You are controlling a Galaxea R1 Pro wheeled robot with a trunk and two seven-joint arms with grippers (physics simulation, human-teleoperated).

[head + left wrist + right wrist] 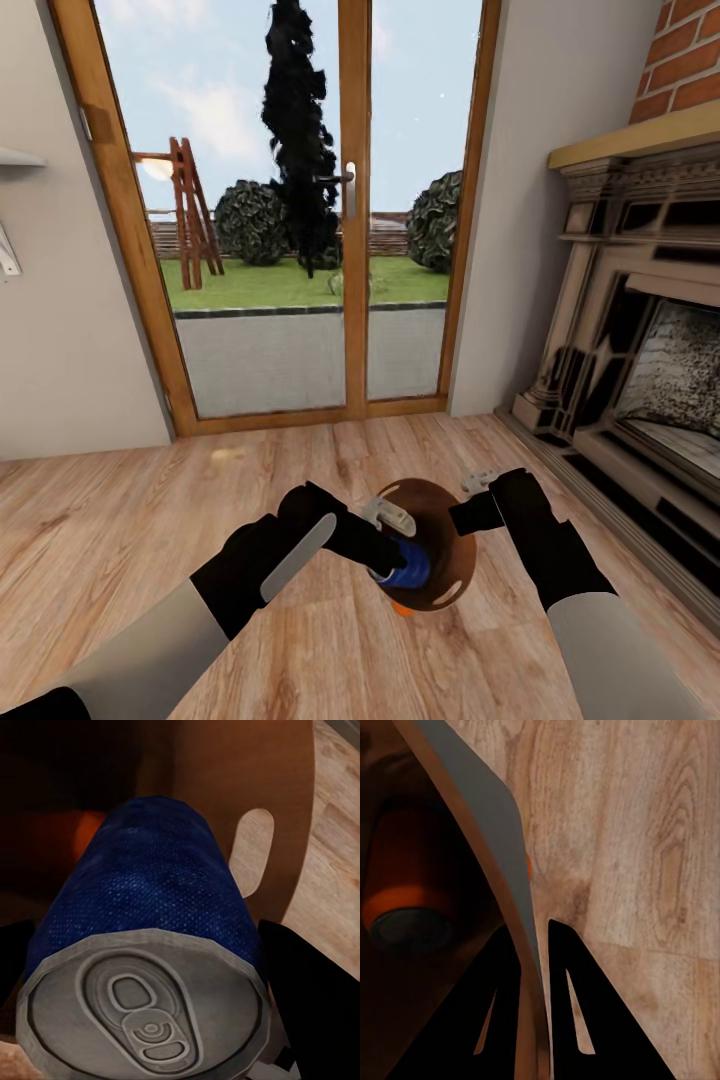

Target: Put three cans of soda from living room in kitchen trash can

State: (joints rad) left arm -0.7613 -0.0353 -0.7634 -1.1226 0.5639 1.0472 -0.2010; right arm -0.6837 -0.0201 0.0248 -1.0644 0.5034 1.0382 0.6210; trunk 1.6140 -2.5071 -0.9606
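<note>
I am in the living room. The trash can (447,508) is tipped so its brown inside faces my head camera, just above the plank floor. My right gripper (468,517) is shut on its rim; in the right wrist view the bin's wall (484,817) runs between the fingers (577,1020). In my left gripper (385,562), shut, is the blue soda can (407,566), held inside the bin's mouth. The left wrist view shows the blue can (142,922), its silver end close up, and a handle cut-out (251,847). An orange can (409,885) lies deep inside the bin.
Wood-framed glass doors (300,250) stand straight ahead, with a garden behind them. The ornate fireplace (640,370) and brick chimney fill the right side. A grey wall with a small shelf (15,158) is at left. Warm plank floor (150,520) spreads around the bin.
</note>
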